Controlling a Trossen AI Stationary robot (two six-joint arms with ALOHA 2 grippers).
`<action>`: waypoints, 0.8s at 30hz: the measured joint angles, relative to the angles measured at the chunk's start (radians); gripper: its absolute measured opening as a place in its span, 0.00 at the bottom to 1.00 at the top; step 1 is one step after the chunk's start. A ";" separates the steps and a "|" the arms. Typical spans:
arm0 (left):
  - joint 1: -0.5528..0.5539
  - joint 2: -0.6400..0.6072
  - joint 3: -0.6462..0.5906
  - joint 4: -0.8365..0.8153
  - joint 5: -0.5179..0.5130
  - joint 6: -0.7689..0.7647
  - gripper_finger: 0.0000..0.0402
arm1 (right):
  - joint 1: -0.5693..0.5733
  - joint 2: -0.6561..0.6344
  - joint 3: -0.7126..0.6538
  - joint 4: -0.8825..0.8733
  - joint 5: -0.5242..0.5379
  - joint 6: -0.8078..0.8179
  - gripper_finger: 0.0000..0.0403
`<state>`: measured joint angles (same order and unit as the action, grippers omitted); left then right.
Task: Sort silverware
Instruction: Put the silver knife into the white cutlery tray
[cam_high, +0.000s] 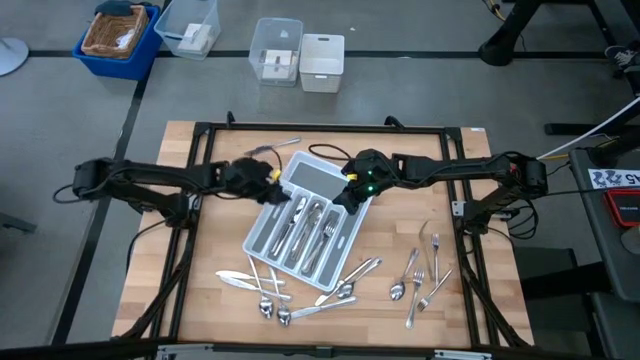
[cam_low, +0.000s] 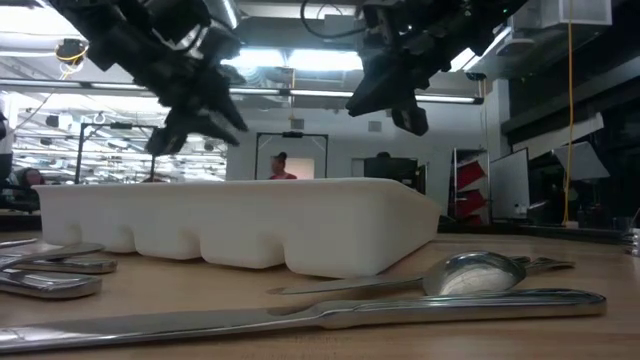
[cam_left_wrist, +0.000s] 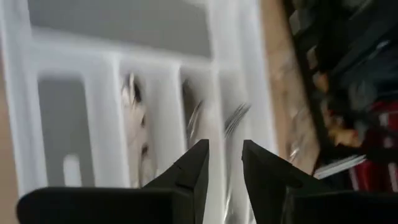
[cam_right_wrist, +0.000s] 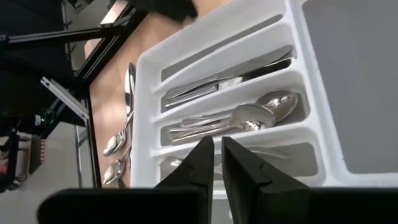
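High view: both grippers hover over the tray (cam_high: 262, 238), left gripper (cam_high: 270, 178) spread and empty, right gripper (cam_high: 352, 190) nearly closed, empty; left gripper next reaches for loose silverware at upper left, beyond the tray.

We see both dark six-joint arms reaching inward from opposite sides, wrists nearly meeting mid-table. Left two-finger gripper (cam_left_wrist: 224, 163) is raised, fingers apart with a clear gap, nothing between them. Right two-finger gripper (cam_right_wrist: 217, 159) is raised too, fingers nearly closed, narrow slit, empty.
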<state>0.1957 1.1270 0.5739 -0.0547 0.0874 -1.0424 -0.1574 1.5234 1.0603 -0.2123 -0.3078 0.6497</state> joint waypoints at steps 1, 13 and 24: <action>0.022 -0.019 0.000 0.012 -0.005 0.014 0.21 | 0.000 0.000 0.000 0.000 0.000 -0.010 0.09; 0.278 -0.037 0.001 0.139 -0.234 0.428 0.22 | 0.000 0.000 0.000 0.000 -0.022 -0.134 0.09; 0.487 0.112 0.001 0.150 -0.233 0.695 0.24 | 0.000 0.000 0.000 0.000 -0.001 -0.217 0.09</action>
<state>0.6832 1.2395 0.5751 0.0952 -0.1452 -0.3470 -0.1574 1.5238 1.0603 -0.2119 -0.3092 0.4328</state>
